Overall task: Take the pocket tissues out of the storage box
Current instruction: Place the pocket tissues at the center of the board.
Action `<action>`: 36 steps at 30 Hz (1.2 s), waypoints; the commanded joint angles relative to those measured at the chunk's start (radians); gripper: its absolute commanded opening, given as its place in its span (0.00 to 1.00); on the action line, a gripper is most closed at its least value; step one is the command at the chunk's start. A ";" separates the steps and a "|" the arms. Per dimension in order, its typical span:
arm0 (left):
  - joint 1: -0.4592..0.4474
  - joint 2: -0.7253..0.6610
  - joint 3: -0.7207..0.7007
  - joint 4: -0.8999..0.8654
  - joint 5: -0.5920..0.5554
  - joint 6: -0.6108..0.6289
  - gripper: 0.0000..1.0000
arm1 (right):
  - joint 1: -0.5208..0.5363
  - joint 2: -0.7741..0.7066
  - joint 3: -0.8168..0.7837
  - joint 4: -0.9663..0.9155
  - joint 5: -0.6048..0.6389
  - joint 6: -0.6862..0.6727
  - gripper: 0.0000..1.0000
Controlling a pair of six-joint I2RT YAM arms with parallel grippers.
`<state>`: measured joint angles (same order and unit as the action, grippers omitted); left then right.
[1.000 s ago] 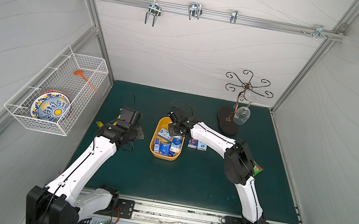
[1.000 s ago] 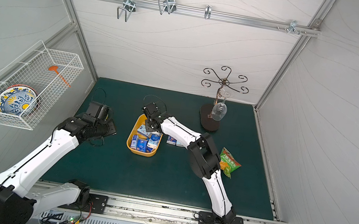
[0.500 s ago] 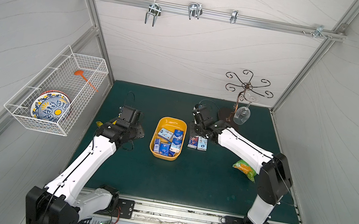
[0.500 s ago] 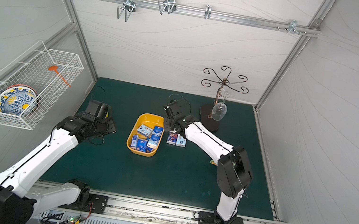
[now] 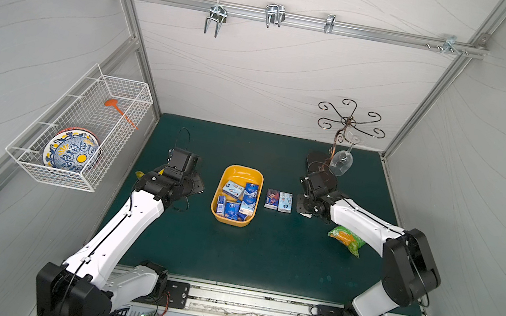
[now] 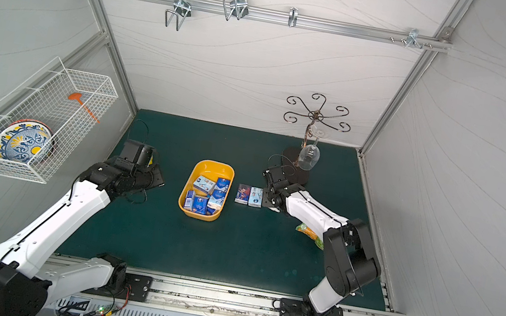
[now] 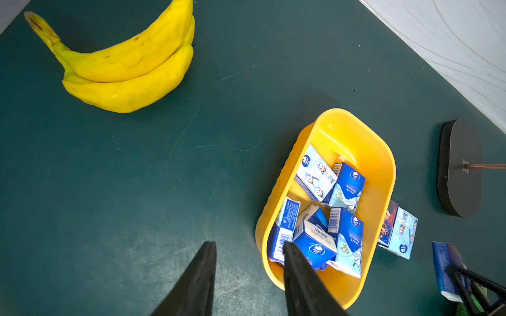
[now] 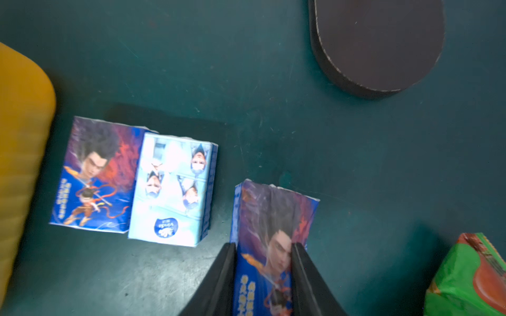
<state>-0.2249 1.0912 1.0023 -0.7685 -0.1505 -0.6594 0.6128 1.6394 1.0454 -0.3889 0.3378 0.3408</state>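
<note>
1. The pocket tissues [image 7: 347,188] are split between the box and the desk. We count six in the storage box [image 5: 243,175], lying crowded toward its near end, some flat and some on edge.
2. On one boxed packet the word "Vinda" [image 7: 319,234] reads plainly. Round blue badges and barcodes show on its neighbours, but their small print is too fine for us to read.
3. The storage box is yellow and stands mid-desk in both top views. Its far end is bare [image 6: 214,170].
4. Just beside the box, on the robot's right, two packets lie flat and touching each other. One is the dark picture packet [image 8: 94,175], showing a cartoon fighter. The other is the light blue packet [image 8: 171,188], with faces and an upside-down Vinda badge.
5. The Chinese lettering on the dark picture packet is too blurred for us to read.
6. The right pincer [image 8: 264,246] is closed on a third packet [image 8: 273,219] with the same fighter print. One finger sits on each long side, near the two flat packets. We cannot tell whether it touches the desk [image 5: 227,253].
7. The left pincer [image 7: 249,245] has its fingers parted with nothing between them. It hangs just beside the box on the robot's left.
8. Farther out are a banana bunch [image 7: 128,68], a green snack bag [image 5: 345,238] whose print we cannot read, and a curly metal stand [image 5: 349,123] with a glass [image 5: 341,163] hanging from it.
9. A wire basket [image 5: 114,96] on the wall holds a patterned plate [image 5: 71,153].
</note>
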 commanded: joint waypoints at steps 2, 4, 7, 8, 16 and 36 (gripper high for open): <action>-0.002 0.003 0.027 0.032 0.000 0.000 0.44 | -0.002 0.065 -0.007 0.074 0.018 -0.021 0.37; -0.002 0.003 0.027 0.032 -0.002 0.000 0.44 | -0.001 0.091 0.000 0.083 0.021 -0.029 0.38; -0.002 0.004 0.026 0.032 -0.002 0.000 0.44 | -0.002 0.120 0.010 0.091 0.023 -0.031 0.41; -0.002 0.005 0.025 0.032 -0.002 0.000 0.44 | -0.001 0.129 0.015 0.090 0.022 -0.032 0.42; -0.002 0.003 0.024 0.031 -0.003 0.000 0.44 | -0.001 0.111 0.036 0.063 0.016 -0.015 0.56; -0.003 0.010 0.015 0.044 0.012 0.006 0.44 | -0.174 0.027 -0.056 0.097 -0.288 0.025 0.52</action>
<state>-0.2249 1.0973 1.0023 -0.7647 -0.1429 -0.6579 0.4385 1.6520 1.0019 -0.3145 0.1181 0.3515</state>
